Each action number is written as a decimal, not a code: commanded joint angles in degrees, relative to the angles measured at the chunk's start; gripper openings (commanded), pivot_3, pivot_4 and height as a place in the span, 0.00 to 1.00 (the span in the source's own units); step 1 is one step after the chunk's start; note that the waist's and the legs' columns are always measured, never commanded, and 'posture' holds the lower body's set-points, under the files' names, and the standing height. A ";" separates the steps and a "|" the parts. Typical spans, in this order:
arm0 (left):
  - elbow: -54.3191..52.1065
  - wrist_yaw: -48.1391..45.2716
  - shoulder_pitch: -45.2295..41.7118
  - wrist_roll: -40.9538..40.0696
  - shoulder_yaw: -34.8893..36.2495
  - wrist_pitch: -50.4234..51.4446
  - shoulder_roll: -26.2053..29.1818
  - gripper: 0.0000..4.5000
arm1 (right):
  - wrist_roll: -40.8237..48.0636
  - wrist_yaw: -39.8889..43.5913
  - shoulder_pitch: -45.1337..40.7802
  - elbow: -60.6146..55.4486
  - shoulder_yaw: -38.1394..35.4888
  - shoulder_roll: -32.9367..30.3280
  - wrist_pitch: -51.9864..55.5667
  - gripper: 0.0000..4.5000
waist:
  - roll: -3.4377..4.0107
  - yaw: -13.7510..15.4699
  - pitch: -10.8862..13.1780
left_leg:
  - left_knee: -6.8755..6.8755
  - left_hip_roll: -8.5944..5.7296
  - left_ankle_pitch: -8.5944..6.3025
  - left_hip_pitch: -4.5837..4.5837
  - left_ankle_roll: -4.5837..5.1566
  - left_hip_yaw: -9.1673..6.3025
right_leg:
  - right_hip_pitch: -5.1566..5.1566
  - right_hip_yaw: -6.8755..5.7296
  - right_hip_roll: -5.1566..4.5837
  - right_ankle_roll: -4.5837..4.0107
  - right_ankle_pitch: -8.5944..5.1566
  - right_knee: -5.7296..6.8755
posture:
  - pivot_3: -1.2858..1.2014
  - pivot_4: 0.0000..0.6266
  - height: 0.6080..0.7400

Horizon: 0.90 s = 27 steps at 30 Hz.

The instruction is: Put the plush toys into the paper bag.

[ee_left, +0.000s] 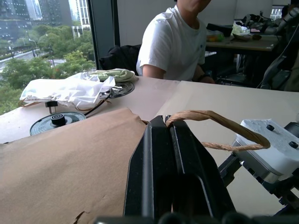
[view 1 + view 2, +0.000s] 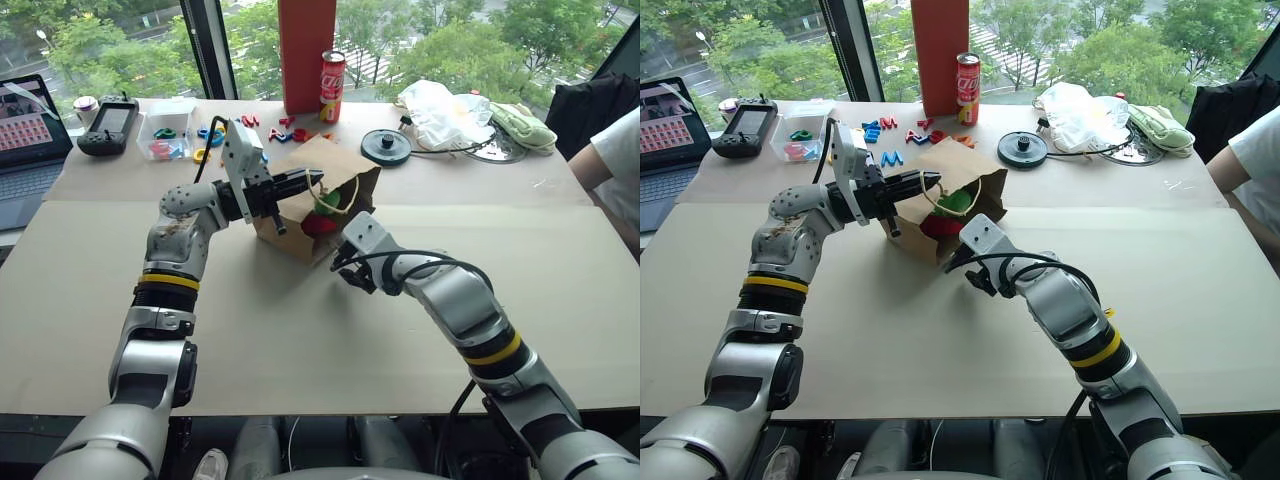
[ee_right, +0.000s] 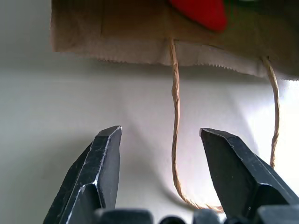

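The brown paper bag [image 2: 305,160] lies on its side on the table, its mouth turned toward me. Inside the mouth sit the red chili toy [image 2: 318,224] and, above it, the light-green toy [image 2: 328,203]. My left gripper [image 2: 318,182] is shut on the bag's upper cord handle [image 1: 219,116] and holds the top edge up. Just in front of the mouth, my right gripper [image 2: 346,270] is open and holds nothing. In the right wrist view the lower cord handle [image 3: 175,116] lies on the table between its fingers, with the chili [image 3: 201,11] beyond.
A tall red-orange box [image 2: 305,50] and a soda can [image 2: 331,85] stand behind the bag. A white plastic bag [image 2: 440,110], pale green cloth [image 2: 522,125] and black disc [image 2: 385,146] lie back right. A laptop [image 2: 25,140] sits far left; a person's arm [image 2: 610,160] is at the right edge.
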 commanded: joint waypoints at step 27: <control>-0.91 3.85 -2.12 -1.36 2.25 -1.00 -1.80 0.00 | -1.47 -5.08 1.75 -10.00 -11.45 -0.25 -8.64 0.01 | 0.02 0.16 0.01 | -0.02 -0.01 0.00 -0.05 0.00 -0.02 | 0.01 -0.02 -0.02 0.01 0.00 0.10 | 0.52 0.24 0.99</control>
